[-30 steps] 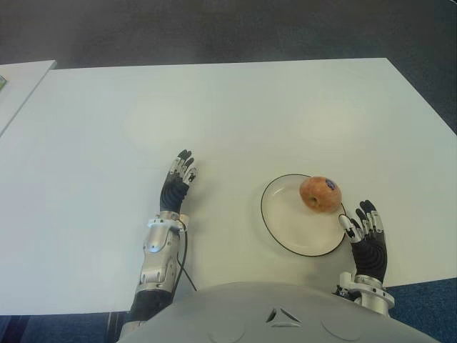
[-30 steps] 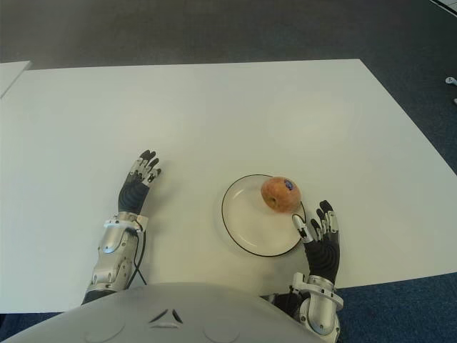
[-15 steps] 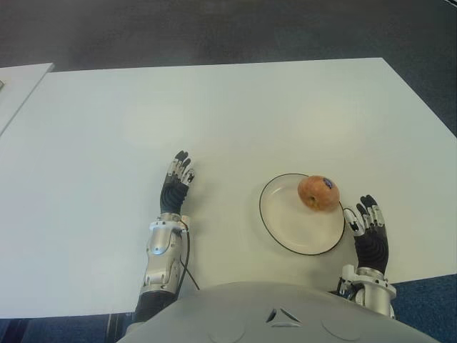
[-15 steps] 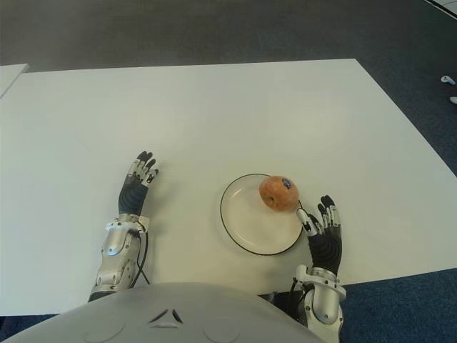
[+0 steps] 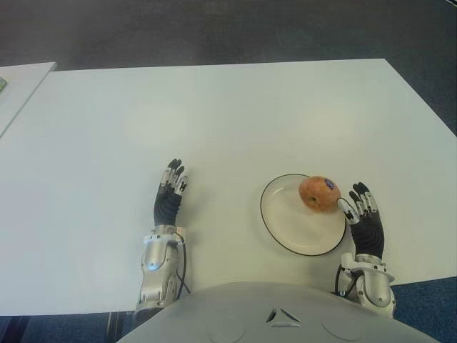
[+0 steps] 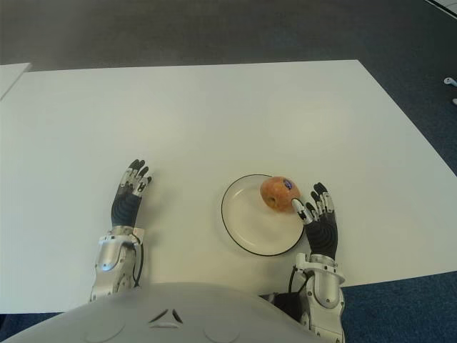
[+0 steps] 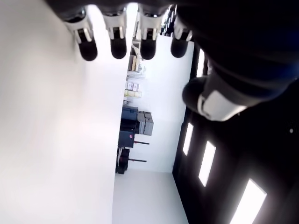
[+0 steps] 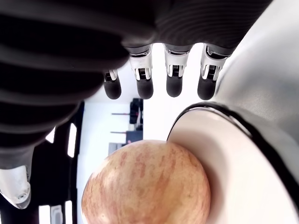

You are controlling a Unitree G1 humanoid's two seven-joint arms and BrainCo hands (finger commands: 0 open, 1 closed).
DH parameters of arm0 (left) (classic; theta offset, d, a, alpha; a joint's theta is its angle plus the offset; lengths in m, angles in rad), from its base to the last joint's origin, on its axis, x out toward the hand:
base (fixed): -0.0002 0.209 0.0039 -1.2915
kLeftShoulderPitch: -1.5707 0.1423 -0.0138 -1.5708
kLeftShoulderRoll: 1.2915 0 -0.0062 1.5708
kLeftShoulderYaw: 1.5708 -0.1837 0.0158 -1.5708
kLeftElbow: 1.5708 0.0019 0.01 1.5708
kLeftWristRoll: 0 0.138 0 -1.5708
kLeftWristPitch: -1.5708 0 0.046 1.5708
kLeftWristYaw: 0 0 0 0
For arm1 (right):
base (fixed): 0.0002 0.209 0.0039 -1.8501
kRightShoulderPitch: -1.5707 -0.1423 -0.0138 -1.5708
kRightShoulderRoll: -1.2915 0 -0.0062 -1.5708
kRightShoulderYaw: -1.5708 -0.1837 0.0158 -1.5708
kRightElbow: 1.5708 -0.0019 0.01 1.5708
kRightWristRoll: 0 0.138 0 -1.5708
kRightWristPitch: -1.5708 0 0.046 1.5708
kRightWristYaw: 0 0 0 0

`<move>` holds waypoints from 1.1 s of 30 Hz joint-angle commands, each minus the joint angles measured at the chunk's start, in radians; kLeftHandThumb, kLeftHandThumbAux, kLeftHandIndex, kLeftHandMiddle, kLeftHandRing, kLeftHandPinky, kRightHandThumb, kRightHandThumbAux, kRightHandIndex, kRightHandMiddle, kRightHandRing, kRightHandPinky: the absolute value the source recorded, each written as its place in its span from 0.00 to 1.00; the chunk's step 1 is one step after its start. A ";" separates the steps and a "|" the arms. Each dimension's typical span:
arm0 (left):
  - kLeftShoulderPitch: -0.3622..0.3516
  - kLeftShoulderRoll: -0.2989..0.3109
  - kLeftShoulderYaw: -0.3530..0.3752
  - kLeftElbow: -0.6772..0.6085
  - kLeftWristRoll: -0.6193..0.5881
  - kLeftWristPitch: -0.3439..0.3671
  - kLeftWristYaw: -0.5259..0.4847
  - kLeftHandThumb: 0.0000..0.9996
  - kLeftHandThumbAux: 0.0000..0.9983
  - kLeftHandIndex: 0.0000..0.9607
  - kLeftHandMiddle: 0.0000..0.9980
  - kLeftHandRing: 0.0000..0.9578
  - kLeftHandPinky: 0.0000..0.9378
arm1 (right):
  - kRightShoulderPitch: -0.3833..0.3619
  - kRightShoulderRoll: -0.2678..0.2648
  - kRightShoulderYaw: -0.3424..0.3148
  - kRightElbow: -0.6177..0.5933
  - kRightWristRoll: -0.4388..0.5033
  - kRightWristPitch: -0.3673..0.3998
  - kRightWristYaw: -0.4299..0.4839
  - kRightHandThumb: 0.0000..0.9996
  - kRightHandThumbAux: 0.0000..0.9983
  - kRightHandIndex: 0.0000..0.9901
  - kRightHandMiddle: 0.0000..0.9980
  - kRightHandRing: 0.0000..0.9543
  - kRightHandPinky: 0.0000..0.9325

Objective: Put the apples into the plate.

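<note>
Left eye view: white desk (image 5: 235,107) fills most of the frame, dark carpet band across the top and at the right edge, corner of a second white surface (image 5: 18,82) at the far left edge. Lower left of centre, left hand (image 5: 168,199) shows over bare desk, fingers straight and spread a little, holding nothing; silver forearm runs down to the bottom edge. Left wrist view: four dark fingertips (image 7: 118,46) extended in a row, thumb off to the side, nothing between them, just white desk surface beside them. Lower right of centre in the eye view, white plate (image 5: 285,225) with thin dark rim lies flat on the desk. One apple (image 5: 319,193), reddish-orange with a small dark sticker on top, sits on the plate in its upper right part, close to the rim. Right hand (image 5: 363,221) shows just right of the plate, fingertips near the apple's right side, fingers extended and loosely spread, holding nothing; contact with the apple cannot be told. Right wrist view: apple (image 8: 145,184) large in the lower middle, on the plate by its dark rim, four fingertips (image 8: 174,84) straight beyond it, not wrapped around it. Robot's grey torso along the bottom edge of the eye views.
</note>
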 commanded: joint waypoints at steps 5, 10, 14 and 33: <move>0.058 0.007 -0.029 -0.012 0.028 -0.002 -0.004 0.07 0.55 0.05 0.02 0.00 0.00 | 0.003 -0.038 -0.036 -0.041 0.031 0.094 0.042 0.03 0.54 0.01 0.07 0.02 0.00; 0.071 0.006 -0.034 -0.008 0.029 -0.018 -0.002 0.07 0.56 0.04 0.01 0.00 0.00 | -0.010 -0.067 -0.067 -0.057 0.049 0.140 0.070 0.03 0.55 0.01 0.05 0.01 0.00; 0.089 0.006 -0.038 -0.010 0.029 -0.043 -0.007 0.06 0.57 0.04 0.01 0.00 0.01 | -0.033 -0.097 -0.097 -0.071 0.064 0.185 0.093 0.03 0.56 0.01 0.04 0.00 0.00; 0.151 0.002 -0.086 -0.053 0.065 -0.066 0.013 0.07 0.55 0.04 0.00 0.00 0.02 | -0.100 -0.168 -0.153 -0.062 0.078 0.233 0.170 0.01 0.56 0.00 0.06 0.02 0.00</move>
